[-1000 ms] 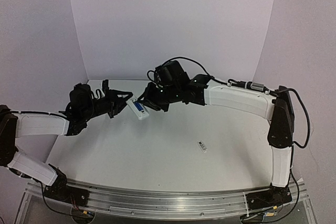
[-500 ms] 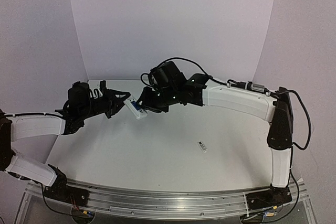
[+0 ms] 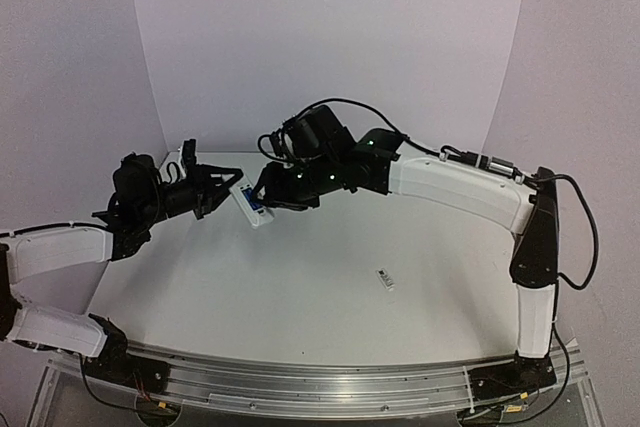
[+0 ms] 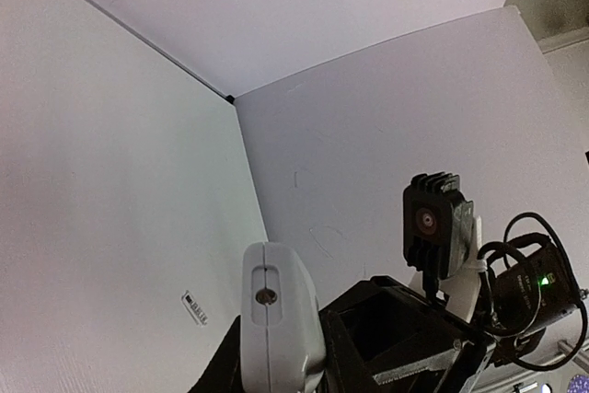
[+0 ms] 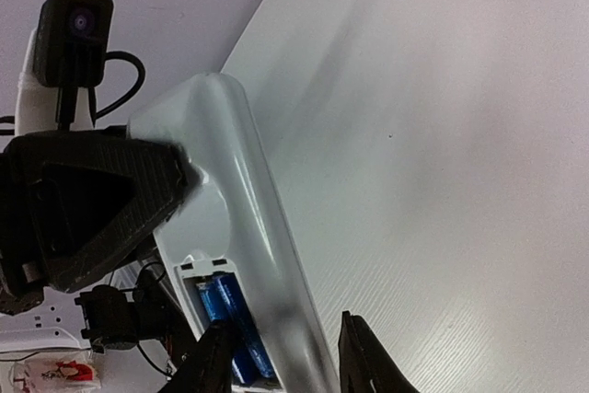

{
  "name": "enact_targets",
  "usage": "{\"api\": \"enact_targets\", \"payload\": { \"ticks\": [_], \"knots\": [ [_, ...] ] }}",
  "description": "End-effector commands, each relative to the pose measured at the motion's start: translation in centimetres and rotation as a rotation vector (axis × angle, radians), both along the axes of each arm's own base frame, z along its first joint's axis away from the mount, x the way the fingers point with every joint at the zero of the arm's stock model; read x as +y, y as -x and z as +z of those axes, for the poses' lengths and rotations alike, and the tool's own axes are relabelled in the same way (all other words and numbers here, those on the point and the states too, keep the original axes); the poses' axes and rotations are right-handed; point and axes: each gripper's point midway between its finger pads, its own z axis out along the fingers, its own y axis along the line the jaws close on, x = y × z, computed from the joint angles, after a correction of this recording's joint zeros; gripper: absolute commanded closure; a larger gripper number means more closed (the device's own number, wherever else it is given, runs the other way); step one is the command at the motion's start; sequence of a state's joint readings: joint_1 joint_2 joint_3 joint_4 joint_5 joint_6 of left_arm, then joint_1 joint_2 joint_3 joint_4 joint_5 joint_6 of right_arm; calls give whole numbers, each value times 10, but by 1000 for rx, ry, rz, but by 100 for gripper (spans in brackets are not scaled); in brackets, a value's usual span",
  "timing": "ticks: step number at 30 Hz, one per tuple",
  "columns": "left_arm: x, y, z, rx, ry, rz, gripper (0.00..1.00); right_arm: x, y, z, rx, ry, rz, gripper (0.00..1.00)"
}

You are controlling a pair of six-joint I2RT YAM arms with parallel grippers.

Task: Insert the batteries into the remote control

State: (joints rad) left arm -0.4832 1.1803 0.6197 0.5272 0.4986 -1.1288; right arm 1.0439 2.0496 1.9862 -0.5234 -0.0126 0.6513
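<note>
Now | remote control (image 5: pixel 239 227) recess | two batteries (image 5: pixel 235 324) inside (both blue)

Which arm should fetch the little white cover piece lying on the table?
Right, probably. The left gripper is shut on the remote control, holding it up with both batteries in. The cover piece lies on the right arm's side of the table.

The remote control (image 3: pixel 252 205) is smooth white plastic with a soft sheen, and the batteries (image 5: pixel 235 324) wear a glossy blue wrap. The left gripper (image 3: pixel 226 190) has fingers (image 5: pixel 101 200) of matt black plastic, finely grained. The table (image 5: pixel 460 181) is matt white with a faint ridged grain. At 6 o'clock in the top view, the rail (image 3: pixel 320 379) is brushed metal.
</note>
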Motion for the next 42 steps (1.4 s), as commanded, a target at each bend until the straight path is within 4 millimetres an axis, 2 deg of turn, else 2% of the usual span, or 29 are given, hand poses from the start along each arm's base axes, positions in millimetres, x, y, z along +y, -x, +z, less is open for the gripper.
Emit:
{"api": "enact_targets", "payload": {
  "ticks": [1,4,11,22,30,33,36,38,42],
  "knots": [
    [1,32,88,-332,133,-79,100,4,53,-6,85,32,188,61],
    [-2,38,85,-356,123,-113,100,6,63,11,86,-8,243,59],
    [-4,42,71,-374,82,-133,100,-12,64,37,1,-17,242,51],
    [-9,56,67,-447,36,-208,100,-23,69,58,-7,-71,281,35],
    [-15,70,64,-499,31,-301,100,-42,62,62,21,-118,315,34],
    [-12,53,49,-401,1,-226,100,-57,61,54,-34,-81,321,34],
    [-7,32,28,-262,-16,-130,100,-66,63,40,-123,-29,373,32],
    [-3,16,10,-152,-28,-53,100,-72,56,29,-193,30,372,31],
    [5,0,-17,-8,-18,52,100,-66,49,14,-343,139,403,28]
  ]
}}
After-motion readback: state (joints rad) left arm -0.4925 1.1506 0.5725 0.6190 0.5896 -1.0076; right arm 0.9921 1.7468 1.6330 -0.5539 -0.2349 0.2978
